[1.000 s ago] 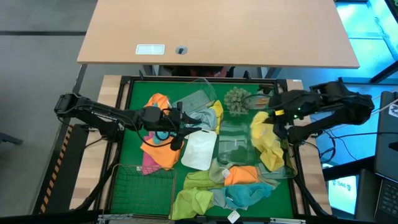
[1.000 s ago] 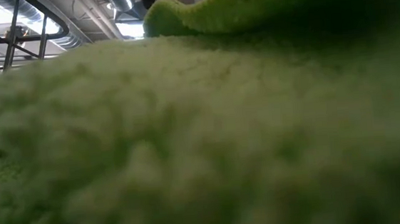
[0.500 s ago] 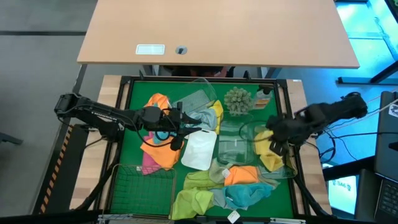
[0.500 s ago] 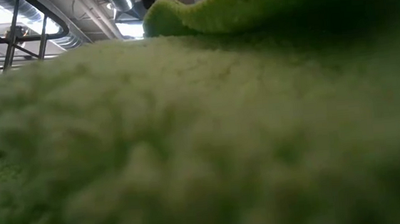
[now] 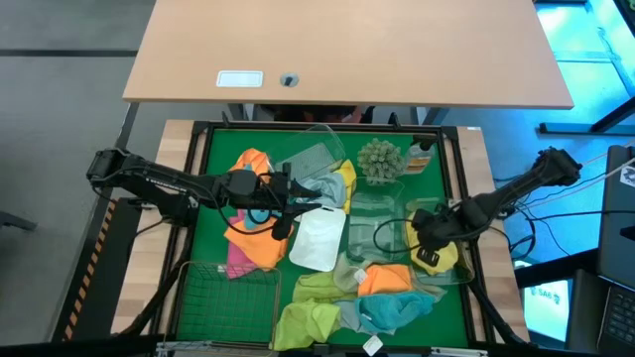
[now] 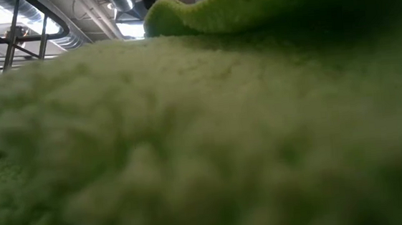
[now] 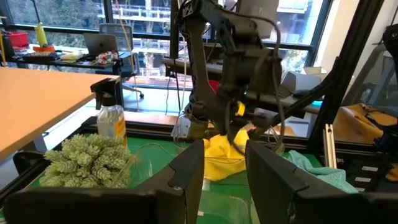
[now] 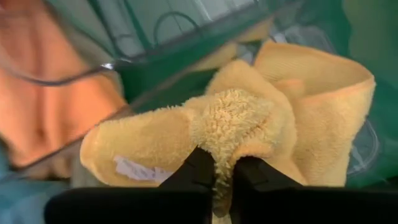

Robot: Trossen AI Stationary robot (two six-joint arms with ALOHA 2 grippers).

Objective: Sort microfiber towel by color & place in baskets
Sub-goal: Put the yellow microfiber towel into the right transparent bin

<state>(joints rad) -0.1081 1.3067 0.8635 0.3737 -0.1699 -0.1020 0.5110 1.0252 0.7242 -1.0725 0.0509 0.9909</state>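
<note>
Pinching a fold of a yellow towel (image 8: 249, 118), the right gripper (image 5: 429, 241) sits low inside a clear tub (image 5: 448, 280) at the right side of the green mat (image 5: 213, 198); its fingers (image 8: 199, 169) are pressed together on the fuzzy cloth, and the rest of the towel lies bunched in the tub beneath it. Just beside that tub, nearer the front, lie an orange towel (image 5: 387, 278), a teal towel (image 5: 397, 309) and lime towels (image 5: 308, 319). The left gripper (image 5: 288, 203) hangs over the middle of the mat, beside a white tray (image 5: 317, 241), with its jaws apart and nothing between them. Around the left arm lie another orange towel (image 5: 253, 162) and a pink towel (image 5: 238, 260); a wire basket (image 5: 226, 297) stands at the front left. A spiky plant (image 5: 378, 159) and a spray bottle (image 7: 111, 118) stand at the back of the mat. A lime towel fills the low view (image 6: 189, 142) almost entirely.
</note>
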